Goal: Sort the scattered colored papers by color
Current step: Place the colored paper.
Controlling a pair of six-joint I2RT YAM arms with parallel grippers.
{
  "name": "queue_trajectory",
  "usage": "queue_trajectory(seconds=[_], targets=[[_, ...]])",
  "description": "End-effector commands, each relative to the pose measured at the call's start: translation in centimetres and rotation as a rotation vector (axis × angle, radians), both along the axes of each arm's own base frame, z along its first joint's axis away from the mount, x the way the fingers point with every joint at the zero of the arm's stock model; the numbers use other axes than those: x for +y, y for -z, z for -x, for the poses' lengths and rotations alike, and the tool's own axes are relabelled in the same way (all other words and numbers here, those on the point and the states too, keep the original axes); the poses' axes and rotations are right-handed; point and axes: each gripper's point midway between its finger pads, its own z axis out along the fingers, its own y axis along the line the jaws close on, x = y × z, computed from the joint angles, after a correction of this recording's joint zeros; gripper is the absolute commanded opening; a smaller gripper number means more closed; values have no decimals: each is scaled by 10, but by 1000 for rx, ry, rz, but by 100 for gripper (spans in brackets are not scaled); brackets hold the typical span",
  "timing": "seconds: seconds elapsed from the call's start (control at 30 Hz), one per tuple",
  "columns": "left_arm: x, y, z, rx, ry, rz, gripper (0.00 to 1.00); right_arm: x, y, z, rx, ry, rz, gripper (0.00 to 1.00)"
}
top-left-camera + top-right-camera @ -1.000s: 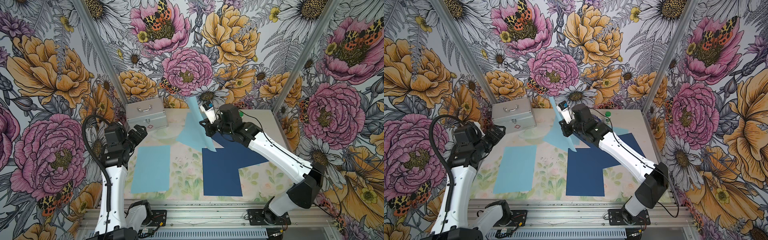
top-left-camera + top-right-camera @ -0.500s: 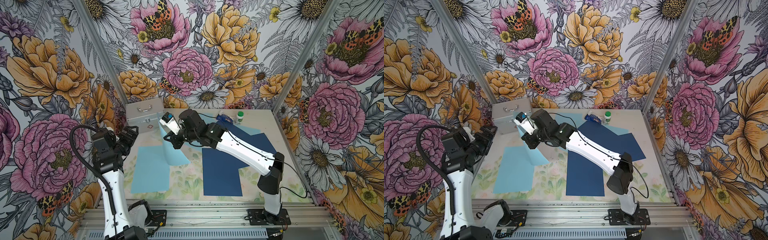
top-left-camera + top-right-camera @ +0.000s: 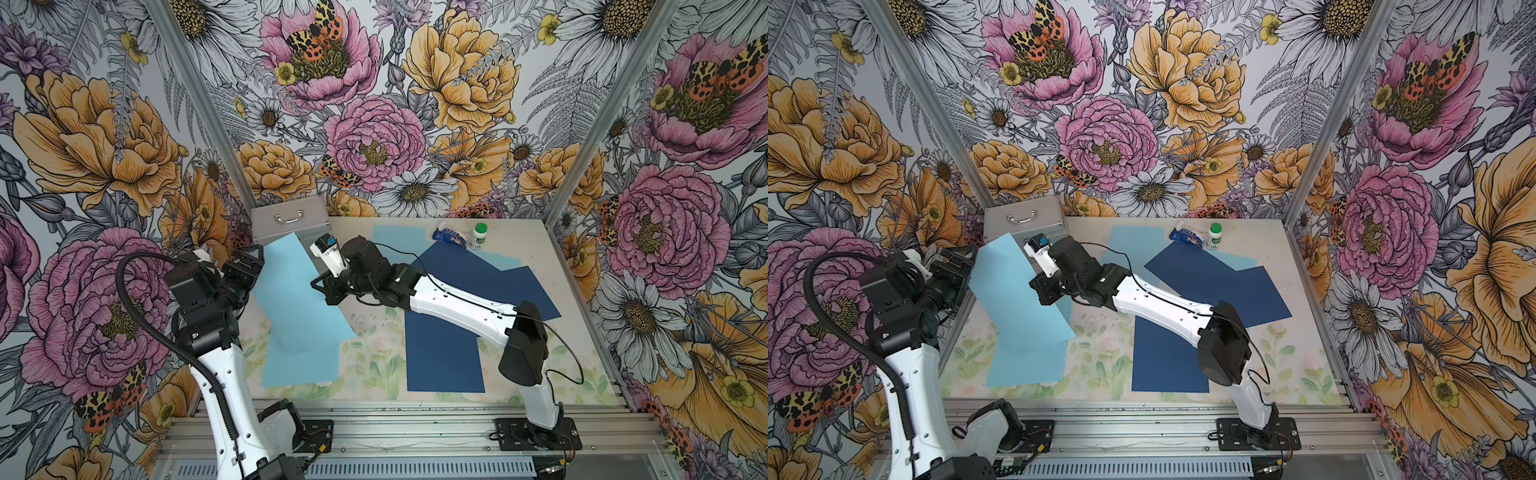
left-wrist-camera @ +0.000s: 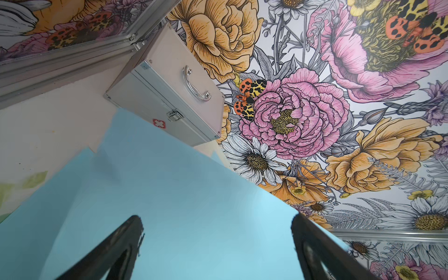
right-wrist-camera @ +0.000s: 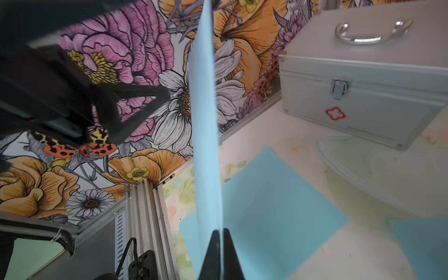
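Right tool (image 5: 220,236) swung across, pinching sky-blue sheet (image 3: 299,299), seemingly tilted, left tool (image 4: 216,218) spread

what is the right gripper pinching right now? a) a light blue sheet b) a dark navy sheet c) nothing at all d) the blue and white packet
A: the right gripper is shut on the edge of a light blue sheet, held up off the table, while the navy sheets lie flat.

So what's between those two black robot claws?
A light-blue paper sheet, pinched by the right gripper, hangs before the open left gripper, in both top views.
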Motion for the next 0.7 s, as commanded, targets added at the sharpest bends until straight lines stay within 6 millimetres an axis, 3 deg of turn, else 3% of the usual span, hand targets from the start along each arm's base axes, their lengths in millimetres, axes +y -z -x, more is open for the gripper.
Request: queue_trajectory(seconds=[0.0,0.17,0.3,0.5,0.67], targets=[[-1,7,0,4,16,1,98,11,30,-28,84,143,-62,0],[-3,20,0,30,21,3,98,20,78,-54,326,217,-197,0],[-10,33,-3,60,42,0,98,12,107,-63,426,273,-219,0],[-21,54,-8,109,72,-3,98,18,136,-46,546,238,-208,0],[-32,81,-13,180,101,-20,98,15,147,-30,575,209,-197,0]])
